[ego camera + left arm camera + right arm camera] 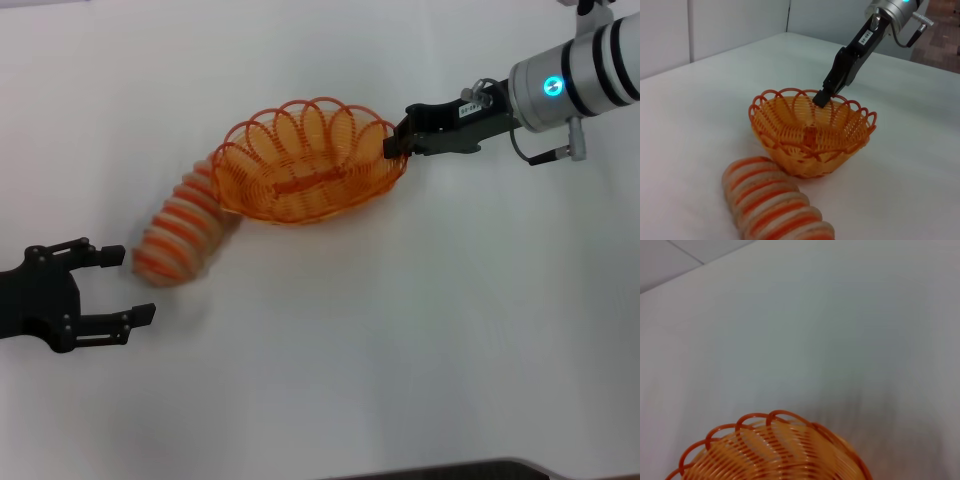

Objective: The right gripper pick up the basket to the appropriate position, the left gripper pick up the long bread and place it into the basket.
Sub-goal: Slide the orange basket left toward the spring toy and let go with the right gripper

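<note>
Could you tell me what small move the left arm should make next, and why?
Probably ease the left gripper forward around the long bread: its fingers are open, just short of the loaf's near end, while the right gripper holds the basket rim.

Orange wire basket (310,165) sits upright, striped tan long bread (183,230) touching its side.

Long bread (181,232) left of basket (305,165), touching; both on table (400,340).
</note>
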Motion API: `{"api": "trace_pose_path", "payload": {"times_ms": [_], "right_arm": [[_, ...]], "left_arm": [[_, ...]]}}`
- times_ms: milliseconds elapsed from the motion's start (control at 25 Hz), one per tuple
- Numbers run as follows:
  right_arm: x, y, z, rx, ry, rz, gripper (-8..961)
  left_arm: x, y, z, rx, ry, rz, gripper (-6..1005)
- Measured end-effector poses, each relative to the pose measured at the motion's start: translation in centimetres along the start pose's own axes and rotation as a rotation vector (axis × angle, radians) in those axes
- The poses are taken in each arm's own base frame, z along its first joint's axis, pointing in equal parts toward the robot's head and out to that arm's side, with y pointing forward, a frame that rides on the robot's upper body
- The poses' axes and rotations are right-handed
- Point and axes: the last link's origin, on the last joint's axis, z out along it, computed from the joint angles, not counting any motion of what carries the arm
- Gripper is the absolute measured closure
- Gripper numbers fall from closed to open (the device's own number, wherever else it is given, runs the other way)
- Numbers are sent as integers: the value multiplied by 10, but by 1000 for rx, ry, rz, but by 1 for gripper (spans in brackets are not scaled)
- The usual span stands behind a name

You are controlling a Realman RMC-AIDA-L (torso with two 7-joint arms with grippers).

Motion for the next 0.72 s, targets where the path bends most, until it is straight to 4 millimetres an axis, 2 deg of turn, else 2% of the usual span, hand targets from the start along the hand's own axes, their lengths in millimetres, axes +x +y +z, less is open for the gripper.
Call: {"api": "trace_pose_path", "payload": {"times_ms": [280,720], "right_arm": [[-4,5,3,1,-7,-11,870],[-2,-3,7,35,-26,-5,870]], "left_arm": [[1,-1,0,-2,0,3,141],[1,-2,0,2,-1,5,141]]}}
